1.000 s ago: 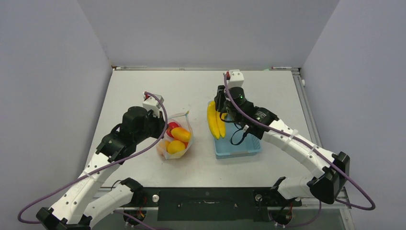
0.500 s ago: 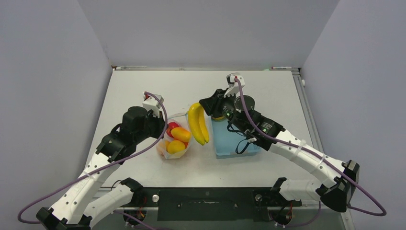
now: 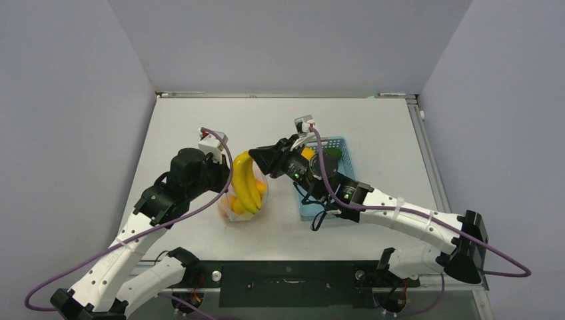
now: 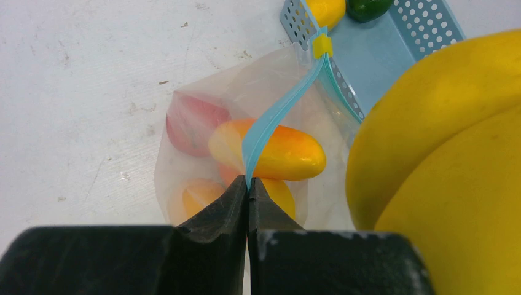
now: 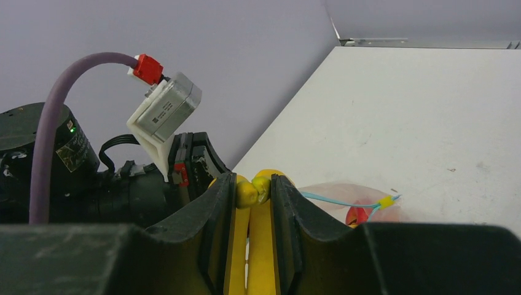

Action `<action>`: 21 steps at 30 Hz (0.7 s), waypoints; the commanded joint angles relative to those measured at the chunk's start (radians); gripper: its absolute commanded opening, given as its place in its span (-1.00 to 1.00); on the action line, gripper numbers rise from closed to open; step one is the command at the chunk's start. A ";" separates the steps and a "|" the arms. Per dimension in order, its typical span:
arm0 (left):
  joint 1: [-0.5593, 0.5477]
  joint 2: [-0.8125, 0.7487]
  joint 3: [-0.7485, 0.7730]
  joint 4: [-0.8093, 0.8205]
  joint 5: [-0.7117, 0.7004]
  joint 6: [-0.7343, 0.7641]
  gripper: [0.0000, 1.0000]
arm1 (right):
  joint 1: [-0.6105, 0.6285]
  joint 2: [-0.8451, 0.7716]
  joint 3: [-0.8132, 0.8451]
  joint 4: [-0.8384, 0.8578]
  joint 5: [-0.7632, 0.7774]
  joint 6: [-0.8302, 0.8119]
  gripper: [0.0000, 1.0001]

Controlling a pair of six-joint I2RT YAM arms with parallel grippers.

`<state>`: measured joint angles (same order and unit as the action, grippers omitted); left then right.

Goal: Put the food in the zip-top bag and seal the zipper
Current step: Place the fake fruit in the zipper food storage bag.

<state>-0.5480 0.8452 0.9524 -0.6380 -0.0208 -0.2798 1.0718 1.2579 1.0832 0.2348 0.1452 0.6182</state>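
White counter [image 3: 200, 120] carries one zip-top bag [image 4: 270, 74], its zipper [image 4: 276, 114] pinched in the left jaws; the right jaws clamp two bananas [image 3: 245, 187] above it, beside one blue basket [image 4: 381, 49].

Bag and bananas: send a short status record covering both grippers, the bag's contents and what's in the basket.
left gripper: shut on the zipper strip of the bag, holding it up
right gripper: shut on the stem end of the bananas
bananas: hanging over the bag, not yet down inside
bag contents: mango, apple, more orange-yellow fruit below
basket: lemon and lime inside
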 commanded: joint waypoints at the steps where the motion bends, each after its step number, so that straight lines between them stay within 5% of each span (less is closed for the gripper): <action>1: 0.005 -0.017 0.008 0.055 0.005 0.004 -1.00 | 0.043 0.028 -0.040 0.195 0.118 -0.036 -0.89; 21: 0.005 -0.020 0.006 0.057 0.003 0.001 -1.00 | 0.141 0.081 -0.245 0.504 0.344 -0.107 -0.89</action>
<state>-0.5480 0.8398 0.9524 -0.6380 -0.0208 -0.2798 1.1870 1.3231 0.8654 0.6136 0.4366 0.5270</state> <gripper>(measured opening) 0.003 0.243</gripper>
